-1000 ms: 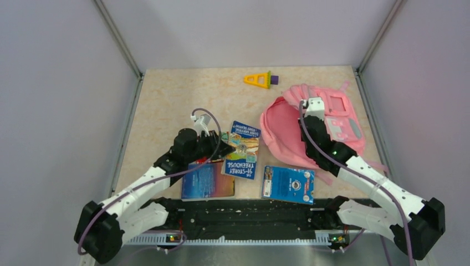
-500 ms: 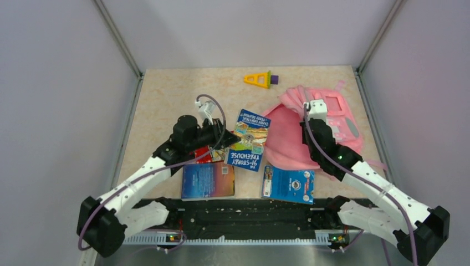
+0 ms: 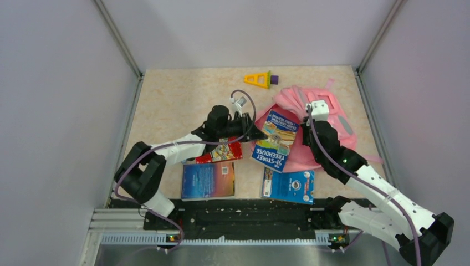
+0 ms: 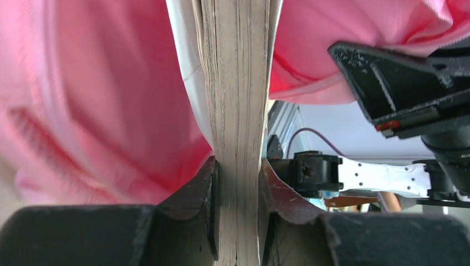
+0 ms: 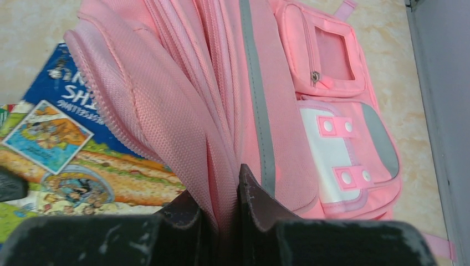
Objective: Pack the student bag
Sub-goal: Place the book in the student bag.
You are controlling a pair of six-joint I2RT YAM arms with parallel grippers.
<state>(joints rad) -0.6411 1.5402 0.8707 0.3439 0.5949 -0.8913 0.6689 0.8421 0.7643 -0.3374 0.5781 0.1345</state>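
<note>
Right wrist view: right claw [image 5: 221, 197] tight on the student bag's [image 5: 288, 100] zip edge, book [image 5: 66, 155] just left.

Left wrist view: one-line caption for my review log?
Left gripper clamps a paperback by its page edge, pink student bag close behind.

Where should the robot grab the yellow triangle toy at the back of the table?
Probably from straight above, with the pincer closing across the purple stub at the end of the yellow triangle toy. It lies flat, nothing touches it, and the stub looks narrow.
</note>
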